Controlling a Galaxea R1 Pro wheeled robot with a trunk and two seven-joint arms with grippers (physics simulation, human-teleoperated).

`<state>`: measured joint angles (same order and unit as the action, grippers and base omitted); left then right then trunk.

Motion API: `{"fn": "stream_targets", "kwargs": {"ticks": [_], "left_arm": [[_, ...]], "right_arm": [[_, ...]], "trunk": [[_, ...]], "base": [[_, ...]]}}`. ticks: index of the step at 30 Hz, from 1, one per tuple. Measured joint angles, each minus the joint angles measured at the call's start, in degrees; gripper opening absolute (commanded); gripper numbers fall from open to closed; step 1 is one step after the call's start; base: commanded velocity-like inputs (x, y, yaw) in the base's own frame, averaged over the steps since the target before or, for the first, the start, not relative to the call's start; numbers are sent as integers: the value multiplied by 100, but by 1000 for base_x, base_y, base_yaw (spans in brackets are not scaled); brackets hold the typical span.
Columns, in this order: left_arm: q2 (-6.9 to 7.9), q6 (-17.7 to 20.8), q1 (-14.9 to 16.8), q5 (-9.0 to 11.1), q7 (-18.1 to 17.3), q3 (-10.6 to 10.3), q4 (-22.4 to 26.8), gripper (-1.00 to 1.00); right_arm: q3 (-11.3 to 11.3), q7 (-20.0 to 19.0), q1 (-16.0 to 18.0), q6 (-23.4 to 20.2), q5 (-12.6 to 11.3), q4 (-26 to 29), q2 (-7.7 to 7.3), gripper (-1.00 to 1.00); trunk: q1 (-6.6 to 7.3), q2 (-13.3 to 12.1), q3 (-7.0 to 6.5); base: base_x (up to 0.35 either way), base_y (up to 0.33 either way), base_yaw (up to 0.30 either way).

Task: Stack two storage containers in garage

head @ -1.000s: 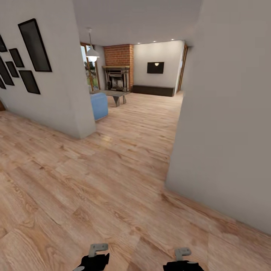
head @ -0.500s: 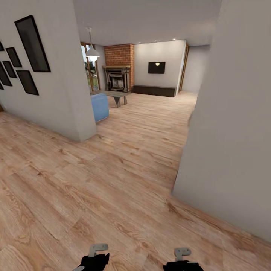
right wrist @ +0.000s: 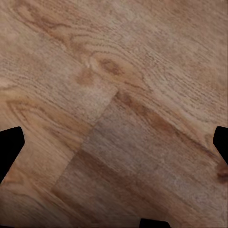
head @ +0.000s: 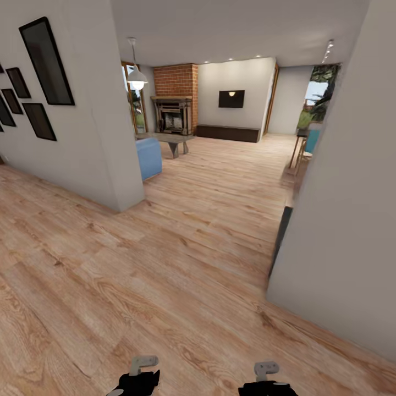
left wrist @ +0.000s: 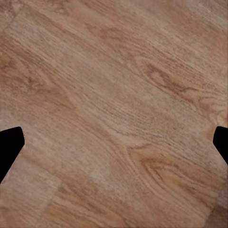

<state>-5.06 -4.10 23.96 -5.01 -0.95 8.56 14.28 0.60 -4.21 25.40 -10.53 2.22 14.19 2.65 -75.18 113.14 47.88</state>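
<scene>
The two storage containers are out of view, and so is the garage with its floor. Ahead lies the living room, with a red brick fireplace (head: 175, 99), a black wall TV (head: 231, 99) and a long low dark cabinet (head: 228, 132). At the bottom edge of the head view, my left gripper (head: 137, 379) and right gripper (head: 268, 382) hang low over light wood planks. In the left wrist view, my left gripper (left wrist: 114, 147) is open with bare planks between its black fingertips (left wrist: 9, 147). The right gripper (right wrist: 114, 147) is open too, its fingertips (right wrist: 9, 147) far apart.
A pale wall corner (head: 124, 165) with black picture frames (head: 47, 60) stands on the left. A broad pale wall (head: 341, 220) closes the right, with a dark panel (head: 280, 236) at its edge. A blue sofa (head: 148, 157) and a low table (head: 173, 142) sit ahead on the left.
The whole view has shifted as the camera moved. The right wall has slid aside, revealing a window, a plant and a side table. Both arms hold the same pose.
</scene>
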Motion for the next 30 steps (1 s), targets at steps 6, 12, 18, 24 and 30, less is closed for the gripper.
{"fn": "stream_targets", "kwargs": {"ticks": [6,12,18,24,30], "left_arm": [[-1,-3,0,0,0,-3,0,100],[0,-8,1,0,0,-5,0,100],[1,-9,0,0,0,-6,0,100],[1,-9,0,0,0,-5,0,100],[1,-9,1,0,0,-6,0,100]], "right_arm": [[0,-6,0,0,0,-5,0,100],[0,-7,0,0,0,-6,-2,100],[-2,-7,0,0,0,-3,-3,100],[-2,-7,0,0,0,-2,-3,100],[-2,-7,0,3,0,-3,0,100]], "trunk": [[0,0,0],[0,0,0],[0,0,0],[0,0,0],[0,0,0]], "base": [[283,208,0],[287,200,0],[290,192,0],[291,188,0],[293,182,0]]}}
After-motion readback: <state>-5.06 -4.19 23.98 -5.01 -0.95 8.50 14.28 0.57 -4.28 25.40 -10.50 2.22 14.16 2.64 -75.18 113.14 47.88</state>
